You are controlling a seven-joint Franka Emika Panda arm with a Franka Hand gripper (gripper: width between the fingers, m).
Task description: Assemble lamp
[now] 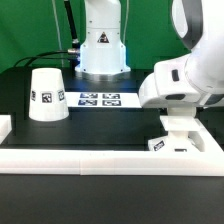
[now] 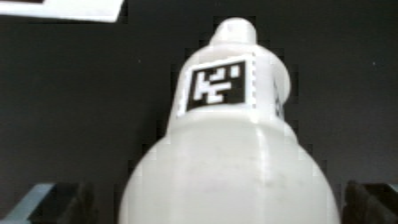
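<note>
The white bulb (image 2: 222, 150) fills the wrist view, with its tagged neck (image 2: 221, 85) pointing away over the black table. In the exterior view it is hidden behind the square base by the front wall (image 1: 168, 144). My gripper (image 1: 175, 123) is low over its wide body. One dark finger (image 2: 36, 203) stands at each side of it, and a thin dark gap shows between them and the bulb. The jaws look open. The cone shade (image 1: 47, 95) stands upright at the exterior view's left.
The marker board (image 1: 98, 99) lies flat behind the middle. A long white wall (image 1: 90, 157) runs along the front, with a short stub (image 1: 4, 126) at the exterior view's left edge. The robot's base (image 1: 102, 45) stands at the back.
</note>
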